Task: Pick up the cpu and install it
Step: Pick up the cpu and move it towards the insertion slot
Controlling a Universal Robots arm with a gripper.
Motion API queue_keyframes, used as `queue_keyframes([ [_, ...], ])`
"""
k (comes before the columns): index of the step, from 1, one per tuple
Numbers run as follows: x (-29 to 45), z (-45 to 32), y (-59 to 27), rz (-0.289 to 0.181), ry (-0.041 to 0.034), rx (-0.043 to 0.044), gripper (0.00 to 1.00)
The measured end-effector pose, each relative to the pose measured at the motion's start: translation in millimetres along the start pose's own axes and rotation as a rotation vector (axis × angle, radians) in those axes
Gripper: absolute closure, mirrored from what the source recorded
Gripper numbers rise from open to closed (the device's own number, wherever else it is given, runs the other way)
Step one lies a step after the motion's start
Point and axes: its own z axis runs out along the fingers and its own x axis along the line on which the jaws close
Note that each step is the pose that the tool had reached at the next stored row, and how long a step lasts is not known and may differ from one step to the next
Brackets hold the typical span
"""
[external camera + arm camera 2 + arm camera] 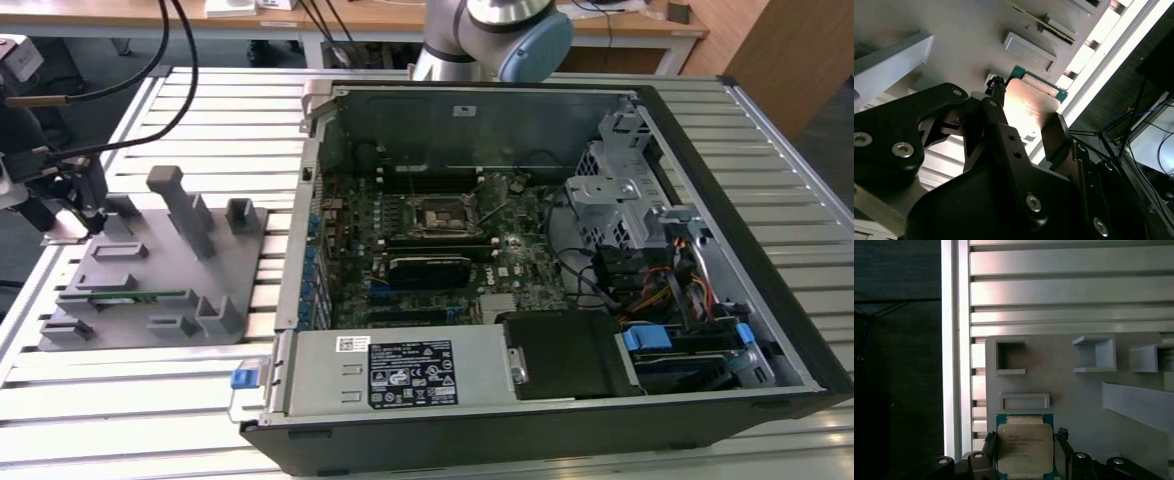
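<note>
Silver-topped cpu (1025, 450) is held above the grey fixture tray (1079, 390), squarely inside the gripper (1025, 437). Its fingers (990, 445) are pressing opposite edges, apparently clamping it. The motherboard socket (438, 217) is sitting well apart, toward the exterior view's right.

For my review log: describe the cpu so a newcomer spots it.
Beside the open computer case, above the grey fixture plate, the cpu sits in the gripper. It alone is a silver-topped square chip with green edging; its neighbours are empty grey pockets.

Exterior view: parts tray (134, 272) lay on table (174, 110), PC case (467, 115) at its 3 o'clock; gripper (83, 228) held cpu (1025, 450) at tray's 10 o'clock corner.
</note>
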Motion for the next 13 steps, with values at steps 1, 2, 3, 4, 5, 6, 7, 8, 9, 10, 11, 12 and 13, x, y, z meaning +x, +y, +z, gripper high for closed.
queue_keyframes([
  [1,0.0,-1.3,0.1,0.0,-0.0001,0.0,0.46],
  [2,0.1,-2.8,0.1,0.0,-0.0002,0.0,0.46],
  [3,0.1,-4.4,0.2,0.0,-0.0003,0.0,0.46],
  [4,0.2,-5.9,0.2,0.0,-0.0005,0.0,0.46],
  [5,0.2,-7.4,0.3,0.0,-0.0005,0.0,0.46],
  [6,0.2,-9.1,0.4,0.0,-0.0006,0.0,0.46],
  [7,0.2,-10.6,0.4,0.0,-0.0007,-0.0001,0.46],
  [8,0.3,-12.1,0.5,0.0,-0.0008,0.0,0.46],
  [9,0.3,-13.7,0.6,0.0,-0.0009,0.0,0.46],
  [10,0.3,-15.2,0.6,0.0,-0.001,-0.0001,0.46],
  [11,0.4,-16.7,0.7,0.0,-0.0011,-0.0001,0.46],
  [12,0.4,-18.5,0.8,0.0,-0.0013,-0.0001,0.46],
  [13,0.5,-20.2,0.8,0.0,-0.0015,0.0,0.46],
])
